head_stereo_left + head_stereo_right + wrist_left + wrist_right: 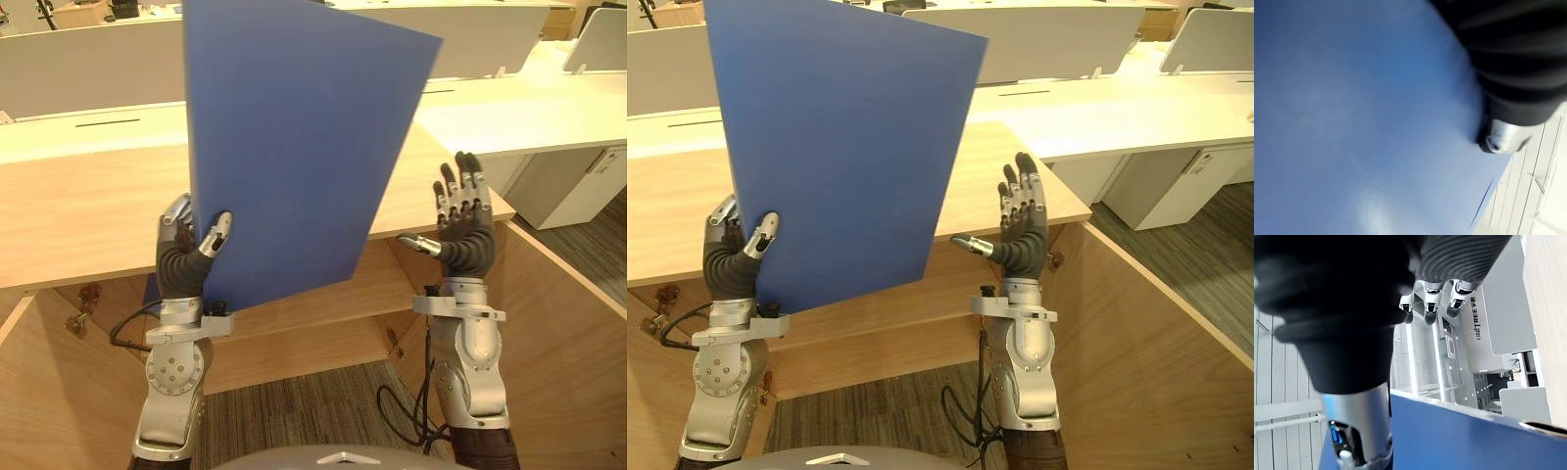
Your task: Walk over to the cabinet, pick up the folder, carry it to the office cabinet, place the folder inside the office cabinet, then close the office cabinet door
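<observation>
On the left, the left hand [184,257] was closed on the blue folder [294,147] at its lower left corner, with the thumb pressed on the near face and the fingers curled behind it. The folder stood nearly upright and a little tilted, raised clear of the wooden cabinet top [78,211] and touching nothing but that hand. In the left wrist view its blue face [1352,122] lay right against the hand's dark cover.

Further right, the right hand [465,230] was held up beside the folder's right edge, near it but apart. Its fingers were straight and spread, its thumb pointed toward the folder, and it held nothing. In the right wrist view the folder's edge [1459,435] showed past that hand's fingers [1430,298].

Below both hands the cabinet was open to the front, with wood panels [558,333] running forward on either side and grey carpet [304,401] at its foot. White benches [529,113] stood behind it.

As a judgement, the pick-up was done, since the folder was off every surface and in a one-handed grip. I could not tell whether this wooden unit was where the folder came from or the office cabinet it was meant for. Either way the folder had not been set inside, and the door had not been closed.
</observation>
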`<state>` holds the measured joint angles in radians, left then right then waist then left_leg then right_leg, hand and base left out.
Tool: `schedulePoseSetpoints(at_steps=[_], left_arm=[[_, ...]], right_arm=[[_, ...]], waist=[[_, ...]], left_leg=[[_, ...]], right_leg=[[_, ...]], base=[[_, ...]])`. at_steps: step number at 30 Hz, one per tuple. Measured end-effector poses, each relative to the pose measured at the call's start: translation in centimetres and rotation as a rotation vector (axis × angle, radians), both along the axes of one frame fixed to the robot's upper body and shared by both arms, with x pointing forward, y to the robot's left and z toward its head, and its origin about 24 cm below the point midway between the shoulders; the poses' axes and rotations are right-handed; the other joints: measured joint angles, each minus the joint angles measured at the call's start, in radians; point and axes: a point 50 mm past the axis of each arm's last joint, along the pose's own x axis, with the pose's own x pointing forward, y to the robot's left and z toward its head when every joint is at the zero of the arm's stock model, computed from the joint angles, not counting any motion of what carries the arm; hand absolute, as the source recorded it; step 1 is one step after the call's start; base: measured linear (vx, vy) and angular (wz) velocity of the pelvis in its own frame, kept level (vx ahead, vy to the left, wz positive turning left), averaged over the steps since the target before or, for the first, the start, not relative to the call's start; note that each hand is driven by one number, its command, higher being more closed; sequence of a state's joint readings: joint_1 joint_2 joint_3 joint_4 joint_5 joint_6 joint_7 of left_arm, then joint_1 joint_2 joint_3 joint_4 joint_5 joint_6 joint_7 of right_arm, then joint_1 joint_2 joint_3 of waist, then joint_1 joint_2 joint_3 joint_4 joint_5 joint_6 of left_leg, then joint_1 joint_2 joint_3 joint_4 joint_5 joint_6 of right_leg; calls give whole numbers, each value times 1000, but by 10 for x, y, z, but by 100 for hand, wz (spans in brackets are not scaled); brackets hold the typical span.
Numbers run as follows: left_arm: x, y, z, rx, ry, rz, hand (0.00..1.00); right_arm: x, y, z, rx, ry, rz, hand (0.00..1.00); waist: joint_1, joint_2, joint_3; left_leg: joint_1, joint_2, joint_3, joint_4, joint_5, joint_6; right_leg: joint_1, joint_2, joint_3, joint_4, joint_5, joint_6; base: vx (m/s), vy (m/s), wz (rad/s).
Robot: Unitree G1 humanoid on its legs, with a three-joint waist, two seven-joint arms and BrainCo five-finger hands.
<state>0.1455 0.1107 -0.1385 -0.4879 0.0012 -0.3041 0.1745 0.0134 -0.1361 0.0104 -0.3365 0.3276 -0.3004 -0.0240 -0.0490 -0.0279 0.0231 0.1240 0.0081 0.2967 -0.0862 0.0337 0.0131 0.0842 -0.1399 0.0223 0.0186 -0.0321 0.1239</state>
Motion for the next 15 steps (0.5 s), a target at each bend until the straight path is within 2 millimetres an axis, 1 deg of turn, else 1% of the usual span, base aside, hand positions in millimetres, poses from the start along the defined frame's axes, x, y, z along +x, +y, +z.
schedulePoseSetpoints(at_steps=[4,8,9,10,12,15], left_arm=[[0,-8,0,9,-2,-69,100],[0,-16,2,4,-7,-124,100],[0,-16,2,5,-7,-128,100],[1,-17,1,6,-4,-131,100],[2,-17,0,3,2,-132,100],[5,-17,-2,1,13,-139,100]], right_arm=[[8,10,-3,3,14,81,0],[9,18,-6,-35,25,149,0],[12,21,-8,-25,34,174,0],[15,23,-9,-20,41,189,100],[19,26,-10,-16,54,209,100],[19,29,-12,8,66,247,100]], waist=[[3,0,0],[12,-2,0],[13,-2,0],[13,-2,0],[16,-2,-1],[22,-6,-3]], left_leg=[[-5,0,-9,0,4,0],[-17,-1,-25,0,12,-1],[-18,0,-26,0,14,-1],[-18,0,-26,0,15,-1],[-19,0,-29,0,16,-1],[-22,0,-33,-1,18,-1]], right_leg=[[0,-1,-9,0,-1,-1],[-1,-1,-22,-3,0,-1],[-2,-1,-27,-4,0,-1],[-2,-1,-28,-4,0,-2],[-1,-1,-31,-4,1,-2],[-1,-1,-33,-4,1,-2]], base=[[-24,-11,6],[-8,-11,13],[-10,-14,6],[-13,-15,3],[-7,-4,2],[-10,-4,4]])
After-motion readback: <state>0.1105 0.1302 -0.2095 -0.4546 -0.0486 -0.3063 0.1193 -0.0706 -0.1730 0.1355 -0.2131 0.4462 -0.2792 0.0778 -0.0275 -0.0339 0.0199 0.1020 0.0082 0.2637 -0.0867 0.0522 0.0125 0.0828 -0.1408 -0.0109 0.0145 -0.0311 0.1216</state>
